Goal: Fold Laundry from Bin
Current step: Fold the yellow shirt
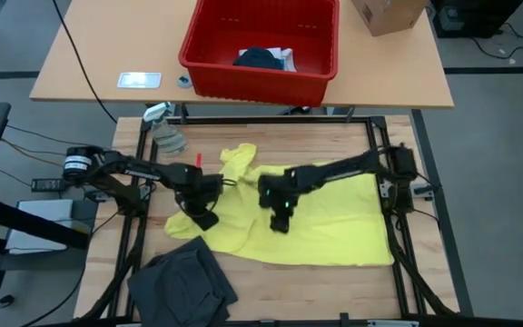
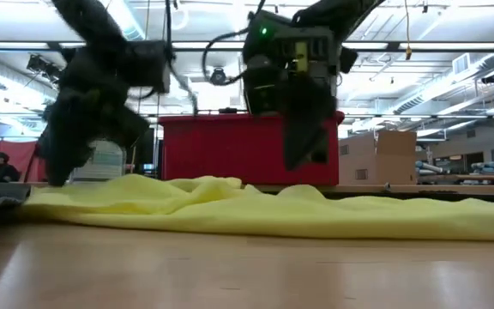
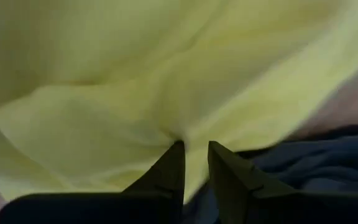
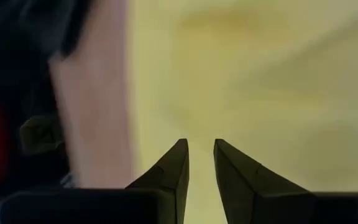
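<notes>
The yellow garment lies spread flat on the wooden table, one bunched corner toward the far left. A folded dark grey garment lies at the near left. The red bin stands on the far table with dark and white laundry inside. My left gripper is over the yellow garment's left part, its fingers a narrow gap apart. My right gripper hangs above the garment's middle, its fingers also slightly apart, with nothing between them. My left gripper points steeply down at a spot where creases of the yellow garment run together, right at its fingertips. I cannot tell whether the tips touch the cloth. The garment lies flat on the table there.
A brown cardboard box stands right of the bin. A clear spray bottle is at the table's far left corner. Black frame rails run along the table's edges. There is bare wood near the front edge.
</notes>
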Robot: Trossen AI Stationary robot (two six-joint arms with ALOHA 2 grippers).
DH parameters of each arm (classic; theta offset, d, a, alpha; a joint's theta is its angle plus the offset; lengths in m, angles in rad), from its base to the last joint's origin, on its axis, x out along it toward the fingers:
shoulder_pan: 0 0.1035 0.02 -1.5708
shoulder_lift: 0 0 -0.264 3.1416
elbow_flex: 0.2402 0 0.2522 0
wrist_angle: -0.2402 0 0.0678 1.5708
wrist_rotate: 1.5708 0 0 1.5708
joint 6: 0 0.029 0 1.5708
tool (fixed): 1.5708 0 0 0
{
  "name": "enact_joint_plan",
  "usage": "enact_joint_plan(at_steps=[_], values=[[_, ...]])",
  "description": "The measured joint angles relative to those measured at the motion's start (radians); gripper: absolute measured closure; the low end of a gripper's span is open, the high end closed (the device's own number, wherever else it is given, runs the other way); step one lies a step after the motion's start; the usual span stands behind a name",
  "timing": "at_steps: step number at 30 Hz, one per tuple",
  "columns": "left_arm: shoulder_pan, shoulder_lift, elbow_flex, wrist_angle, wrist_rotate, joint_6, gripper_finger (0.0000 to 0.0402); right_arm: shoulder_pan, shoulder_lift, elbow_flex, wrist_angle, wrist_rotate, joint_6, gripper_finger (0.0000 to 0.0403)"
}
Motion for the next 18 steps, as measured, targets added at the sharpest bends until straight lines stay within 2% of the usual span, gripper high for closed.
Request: enact_joint_plan(at_steps=[4,9,11,15,18], values=[[0.028,-0.01,0.107,-0.01,-0.074,0.006,0.0326,-0.075,-0.116,0.001,0.0,0.108,0.0,0.0318],[0.141,-0.015,0.258,-0.005,-0.307,0.072,0.0322,-0.178,-0.213,-0.037,0.001,0.239,0.04,0.0318],[0.203,-0.007,0.299,0.04,-0.37,0.112,0.0309,-0.211,-0.239,-0.057,0.005,0.254,0.059,0.0318],[0.321,0.028,0.313,0.191,-0.37,0.184,0.0256,-0.243,-0.282,-0.089,0.007,0.264,0.075,0.0318],[0.383,0.103,0.311,0.243,-0.347,0.236,0.0209,-0.253,-0.311,-0.108,0.008,0.291,0.106,0.0318]])
